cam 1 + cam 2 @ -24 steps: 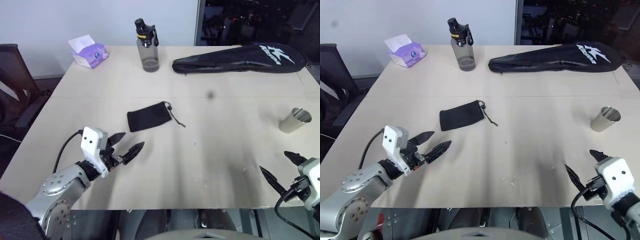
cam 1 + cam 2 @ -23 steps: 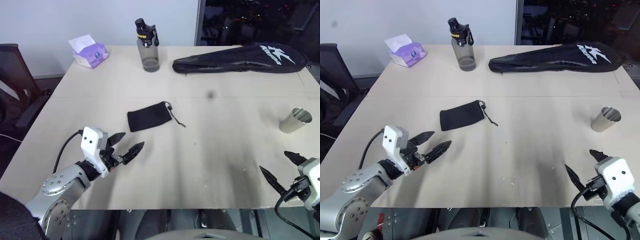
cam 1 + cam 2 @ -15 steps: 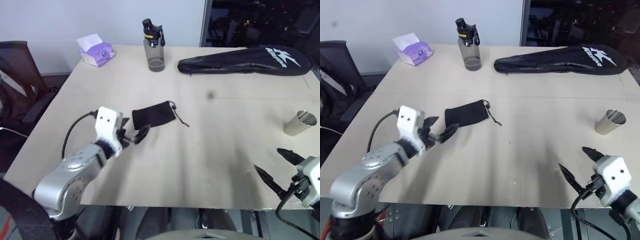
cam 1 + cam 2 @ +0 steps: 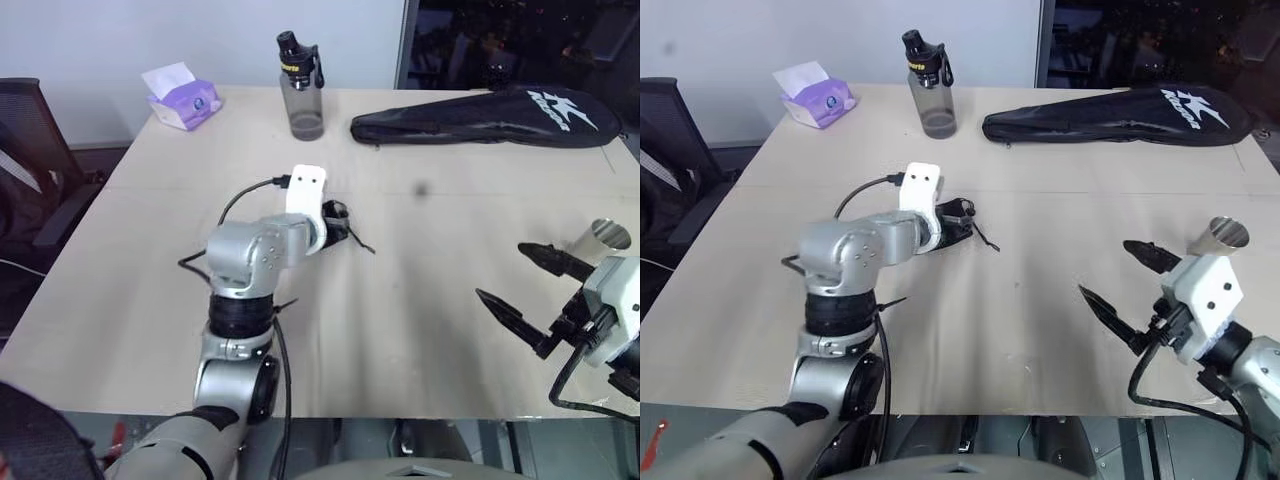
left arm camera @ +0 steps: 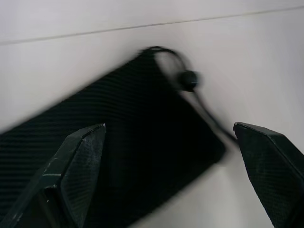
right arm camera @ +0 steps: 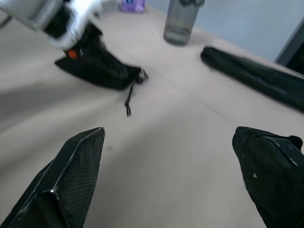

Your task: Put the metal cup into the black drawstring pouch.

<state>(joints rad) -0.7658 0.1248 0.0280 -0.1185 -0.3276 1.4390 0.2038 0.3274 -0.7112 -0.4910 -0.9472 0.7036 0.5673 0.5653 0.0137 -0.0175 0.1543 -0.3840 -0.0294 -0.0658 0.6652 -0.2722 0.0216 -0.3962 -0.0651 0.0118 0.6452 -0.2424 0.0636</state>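
I count one black drawstring pouch (image 5: 109,142), one metal cup (image 4: 601,239), one grey bottle (image 4: 300,86), one tissue pack (image 4: 180,100) and one long racket case (image 4: 480,116) on the one table (image 4: 400,330), plus my two grippers. My left gripper (image 5: 173,175) hangs right over the pouch with its jaws released and spread wide; the pouch lies flat between and just beyond the two fingertips (image 5: 83,156), its cord (image 5: 204,107) and toggle trailing off the mouth end towards the far finger. I can't tell whether the tips are touching the fabric. My right gripper (image 4: 522,282) is also released, jaws fully apart and holding nothing. The cup stands just beyond its outer finger, near it but apart, and well away from the pouch. From the right wrist I see the pouch and the left arm's wrist far ahead of the inner finger (image 6: 71,180), with the bottle and case beyond, across the table.
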